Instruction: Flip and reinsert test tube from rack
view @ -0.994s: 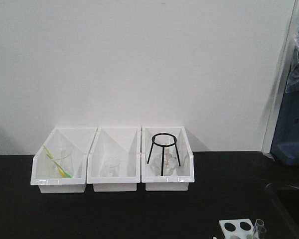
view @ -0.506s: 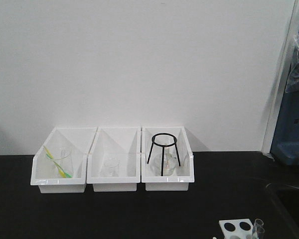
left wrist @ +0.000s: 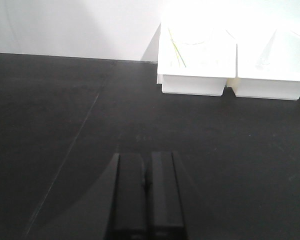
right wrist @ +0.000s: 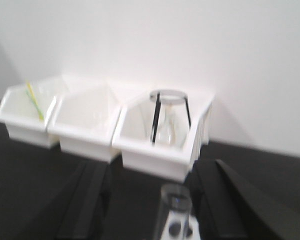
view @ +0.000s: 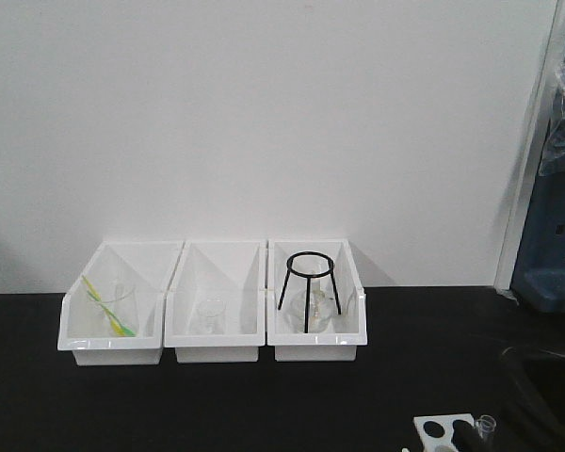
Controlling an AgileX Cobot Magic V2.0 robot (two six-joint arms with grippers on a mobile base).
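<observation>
The front-facing view takes in three white bins (view: 212,301) in a row against the wall on the black counter (view: 169,405), and only a corner of the rack (view: 440,433) at the bottom edge, with the rim of the test tube (view: 487,426) just right of the rack's holes. A dark shape beside the tube there is too cut off to identify. The right wrist view fills in what that corner hides: the right tool (right wrist: 162,200) has its two dark fingers spread wide, one on each side of the test tube (right wrist: 173,212), which stands upright between them with its open rim up. Whether either finger touches the glass cannot be told; the view is blurred. Beyond the tube, the bin nearest it holds a black wire stand (right wrist: 169,112) over clear glassware. The left wrist view alone shows the left tool (left wrist: 146,197): its fingers are pressed together, holding nothing, over bare counter well short of the bins.
</observation>
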